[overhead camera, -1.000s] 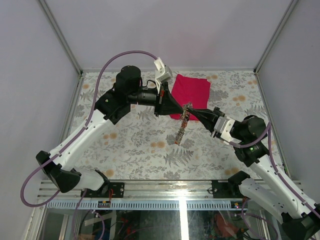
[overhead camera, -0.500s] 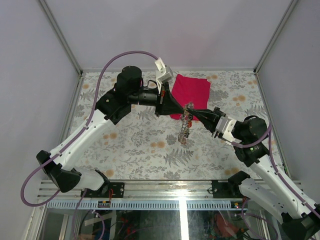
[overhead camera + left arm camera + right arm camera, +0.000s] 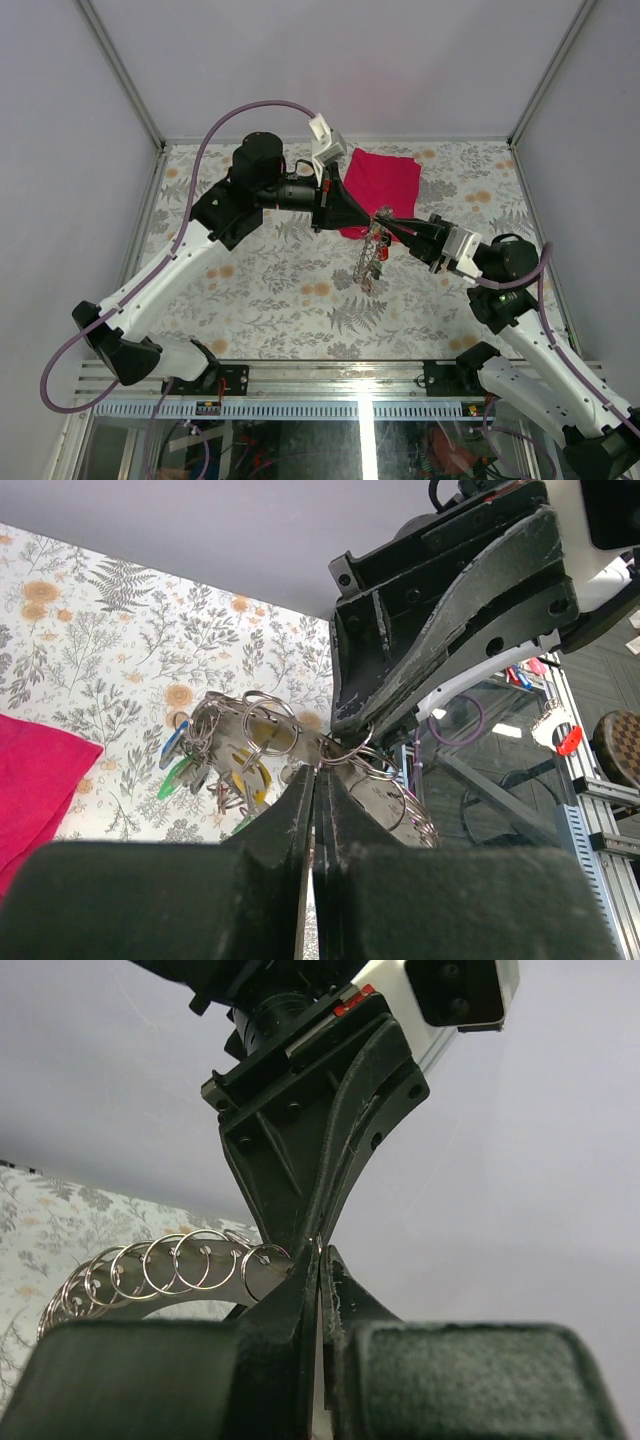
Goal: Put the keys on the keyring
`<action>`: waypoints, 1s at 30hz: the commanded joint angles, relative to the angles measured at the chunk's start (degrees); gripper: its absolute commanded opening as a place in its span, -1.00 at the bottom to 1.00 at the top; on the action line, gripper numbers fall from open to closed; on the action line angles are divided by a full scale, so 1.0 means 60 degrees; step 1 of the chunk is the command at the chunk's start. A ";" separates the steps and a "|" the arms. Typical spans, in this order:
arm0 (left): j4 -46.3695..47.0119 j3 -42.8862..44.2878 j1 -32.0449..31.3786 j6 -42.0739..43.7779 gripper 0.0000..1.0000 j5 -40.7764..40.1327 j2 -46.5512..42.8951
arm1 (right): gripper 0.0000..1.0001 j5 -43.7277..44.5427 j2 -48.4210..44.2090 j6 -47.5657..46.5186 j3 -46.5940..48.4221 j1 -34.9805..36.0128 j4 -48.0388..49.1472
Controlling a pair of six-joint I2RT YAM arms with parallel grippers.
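Here, over the floral table (image 3: 250, 290), just below the red cloth (image 3: 385, 180) at upper centre, the left gripper (image 3: 373, 213) and right gripper (image 3: 386, 224) meet tip to tip; both jaws pinch tight onto the keyring (image 3: 374, 243); the keys (image 3: 178, 758) dangle from it

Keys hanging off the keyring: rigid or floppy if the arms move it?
Probably floppy: the keys hang from the keyring on loose small rings, so they'd likely swing. The keyring itself looks like stiff metal. Smooth metal pinched only at the tips of the left pincer and right pincer may pivot or slip.
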 commanded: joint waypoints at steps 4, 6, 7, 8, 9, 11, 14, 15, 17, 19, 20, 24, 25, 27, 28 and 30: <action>0.0541 0.0049 0.0012 -0.0045 -1.00 -0.0228 -0.0141 | -1.00 0.0590 -0.0093 0.1970 0.0160 -0.0009 0.3075; 0.0542 0.0054 0.0004 -0.0001 -0.94 -0.0249 -0.0182 | -1.00 0.0822 -0.0115 0.2077 0.0139 -0.0010 0.3109; 0.0540 0.0048 0.0017 0.0039 -0.79 -0.0289 -0.0214 | -1.00 0.0975 -0.0120 0.2095 0.0123 -0.0008 0.3076; 0.0529 0.0043 0.0000 0.0086 -0.69 -0.0343 -0.0253 | -1.00 0.1041 -0.0142 0.2097 0.0101 -0.0015 0.3058; 0.0535 0.0034 0.0011 0.0134 -0.61 -0.0390 -0.0313 | -1.00 0.1058 -0.0160 0.2098 0.0089 0.0002 0.3039; 0.0556 0.0019 0.0014 0.0233 -0.49 -0.0518 -0.0433 | -1.00 0.1055 -0.0162 0.2131 0.0093 -0.0009 0.3037; 0.0532 0.0049 0.0007 0.0419 -0.42 -0.0707 -0.0561 | -1.00 0.1038 -0.0174 0.2169 0.0100 -0.0008 0.3018; 0.0513 0.0047 0.0013 0.0480 -0.41 -0.0747 -0.0602 | -1.00 0.1030 -0.0177 0.2176 0.0095 -0.0008 0.3014; 0.0566 0.0027 0.0018 0.0540 -0.33 -0.0791 -0.0725 | -1.00 0.0978 -0.0201 0.2183 0.0102 -0.0017 0.2997; 0.0827 -0.0091 0.0017 0.0582 -0.19 -0.0805 -0.0883 | -1.00 0.0934 -0.0221 0.2192 0.0114 -0.0010 0.2931; 0.1035 -0.0212 0.0018 0.0608 -0.14 -0.0750 -0.1002 | -1.00 0.0911 -0.0217 0.2217 0.0113 -0.0012 0.2910; 0.2334 -0.0930 0.0016 0.0547 0.15 -0.0746 -0.1584 | -1.00 0.0889 -0.0186 0.2490 0.0141 -0.0016 0.2944; 0.2575 -0.1064 0.0009 0.0549 0.20 -0.0730 -0.1666 | -1.00 0.0883 -0.0158 0.2557 0.0175 -0.0009 0.2959; 0.2964 -0.1226 0.0011 0.0557 0.26 -0.0657 -0.1741 | -1.00 0.0837 -0.0080 0.2778 0.0240 -0.0008 0.3034; 0.3141 -0.1271 0.0005 0.0548 0.29 -0.0572 -0.1748 | -1.00 0.0840 -0.0037 0.2933 0.0281 -0.0012 0.3091; 0.3432 -0.1295 0.0004 0.0564 0.30 -0.0429 -0.1707 | -1.00 0.0811 0.0080 0.3237 0.0368 -0.0006 0.3196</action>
